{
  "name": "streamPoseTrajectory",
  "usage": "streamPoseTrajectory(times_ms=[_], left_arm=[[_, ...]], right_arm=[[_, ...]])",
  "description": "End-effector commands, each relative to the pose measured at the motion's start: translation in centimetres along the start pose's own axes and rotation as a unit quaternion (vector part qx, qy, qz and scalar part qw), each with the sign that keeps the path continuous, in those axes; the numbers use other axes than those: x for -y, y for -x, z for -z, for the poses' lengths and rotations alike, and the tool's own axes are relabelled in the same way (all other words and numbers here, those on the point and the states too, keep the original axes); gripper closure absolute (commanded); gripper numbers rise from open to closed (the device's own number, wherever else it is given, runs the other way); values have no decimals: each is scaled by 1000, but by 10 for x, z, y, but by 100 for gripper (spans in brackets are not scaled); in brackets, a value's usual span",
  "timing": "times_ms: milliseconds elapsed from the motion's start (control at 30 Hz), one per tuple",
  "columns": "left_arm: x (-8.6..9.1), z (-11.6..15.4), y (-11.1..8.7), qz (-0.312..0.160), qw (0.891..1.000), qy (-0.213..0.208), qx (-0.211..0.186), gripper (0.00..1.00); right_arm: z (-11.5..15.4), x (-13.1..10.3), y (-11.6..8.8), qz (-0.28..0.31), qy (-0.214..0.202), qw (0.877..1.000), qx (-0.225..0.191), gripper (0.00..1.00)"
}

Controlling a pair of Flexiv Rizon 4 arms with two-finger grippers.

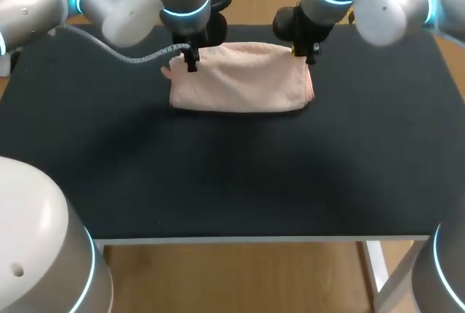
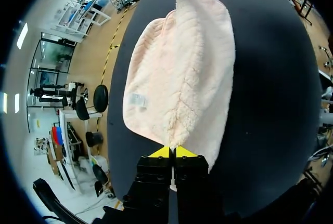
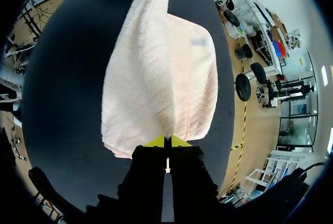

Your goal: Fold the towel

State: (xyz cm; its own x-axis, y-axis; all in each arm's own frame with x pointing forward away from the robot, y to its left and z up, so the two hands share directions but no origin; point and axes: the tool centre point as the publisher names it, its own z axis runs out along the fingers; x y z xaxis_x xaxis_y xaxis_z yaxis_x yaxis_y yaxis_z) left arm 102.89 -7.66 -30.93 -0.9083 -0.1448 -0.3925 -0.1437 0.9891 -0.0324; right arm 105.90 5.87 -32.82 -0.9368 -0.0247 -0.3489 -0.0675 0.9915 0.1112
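- Worktop (image 1: 218, 182): a black surface that carried the towel near the middle of its far edge.
- Left arm (image 1: 123, 4): entered from the far left corner and ended above the towel's left end.
- Right arm (image 1: 378, 4): entered from the far right corner and ended above the towel's right end.
- Towel (image 1: 240, 84): pale pink and doubled over, with its long side parallel to the far edge. Its near fold rested on the worktop. Its upper part was drawn into a raised ridge running between the two grippers, as both wrist views showed.
- Left gripper (image 2: 173, 152): its yellow tips were pressed together on the left end of the ridge, pinching the cloth from two sides. In the head view it sat at the towel's far left corner.
- Right gripper (image 3: 166, 141): its yellow tips were likewise closed on the right end of the ridge, with cloth caught between them. In the head view it sat at the towel's far right corner.
- Label (image 2: 137, 100): a small white tag on the towel's surface, on the side of the ridge facing the far edge.
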Motion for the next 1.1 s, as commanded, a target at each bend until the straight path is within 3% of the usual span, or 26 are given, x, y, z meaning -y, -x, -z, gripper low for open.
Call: streamPoseTrajectory(times_ms=[33,367,833,867,900,933,967,1100], left_arm=[[7,-31,22,-5,999,3,-33,100],[9,-59,60,-21,999,10,-39,100],[11,-82,77,-18,998,-2,-56,100],[10,-84,78,-19,998,-2,-56,72],[10,-85,78,-22,998,-9,-59,14],[9,-87,78,-21,998,-9,-61,0],[9,-88,78,-21,998,-9,-63,0],[2,-84,78,-18,998,-26,-58,0]], right_arm=[[-31,-2,23,-11,-12,1000,-10,100],[-56,10,60,-36,-35,999,-4,100],[-72,13,80,-60,-60,996,21,100],[-74,13,80,-64,-63,996,25,100],[-75,13,80,-68,-68,995,29,71],[-76,13,80,-72,-73,994,32,33],[-77,13,80,-78,-72,993,41,0],[-72,15,77,-90,-68,992,62,0]])
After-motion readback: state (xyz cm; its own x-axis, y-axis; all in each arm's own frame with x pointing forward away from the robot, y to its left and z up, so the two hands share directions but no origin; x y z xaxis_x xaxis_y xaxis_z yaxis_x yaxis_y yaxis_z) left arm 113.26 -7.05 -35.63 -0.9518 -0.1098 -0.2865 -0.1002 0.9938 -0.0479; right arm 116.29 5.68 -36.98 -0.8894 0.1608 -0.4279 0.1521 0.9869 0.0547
